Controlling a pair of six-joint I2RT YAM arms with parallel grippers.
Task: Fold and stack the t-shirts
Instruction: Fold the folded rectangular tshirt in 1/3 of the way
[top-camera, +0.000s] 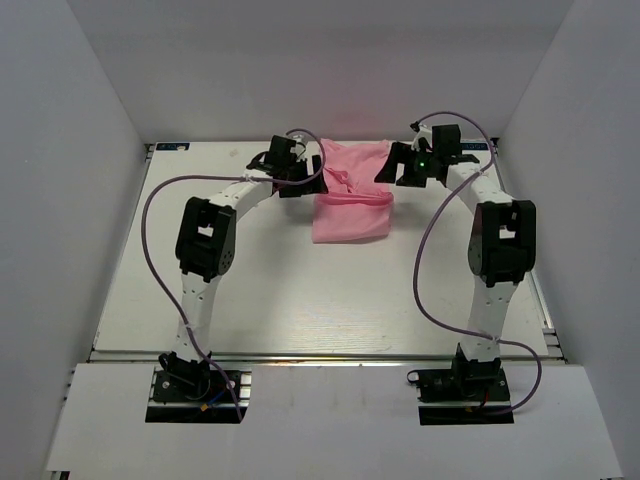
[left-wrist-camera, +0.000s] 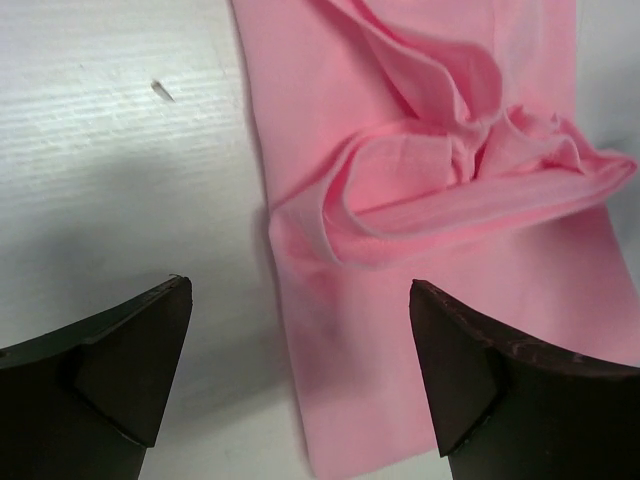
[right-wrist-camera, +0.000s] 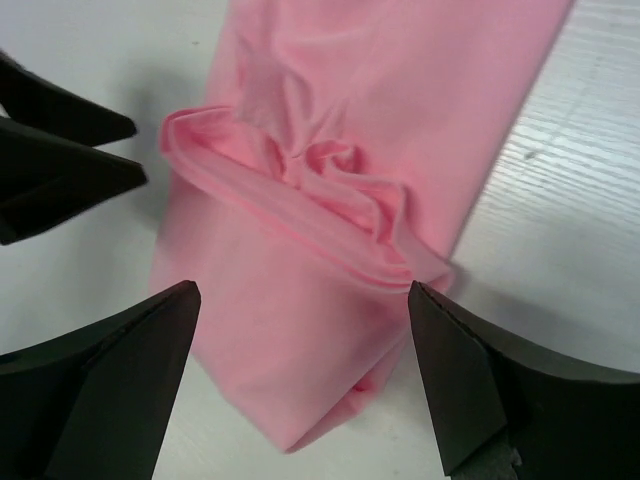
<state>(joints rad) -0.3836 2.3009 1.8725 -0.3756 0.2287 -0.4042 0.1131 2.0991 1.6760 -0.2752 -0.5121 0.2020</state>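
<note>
Near the far edge of the table (top-camera: 250, 300), at its middle, a half-folded pink t-shirt (top-camera: 350, 215) lies with its long axis running far to near. Flanking its long sides, about equally close, the left gripper (left-wrist-camera: 298, 290) and right gripper (right-wrist-camera: 303, 290) have jaws apart, holding nothing.

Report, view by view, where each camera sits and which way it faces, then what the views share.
Top external: above and behind the bases, looking down on the table, both arms, and the t-shirt between left gripper and right gripper.
Left wrist: on the left wrist, looking down at the shirt's bunched fold; own open fingers below.
Right wrist: on the right wrist, facing down at the same fold; own open fingers below.
Shared: all three show the t-shirt; both wrist views show its bunched fold.
</note>
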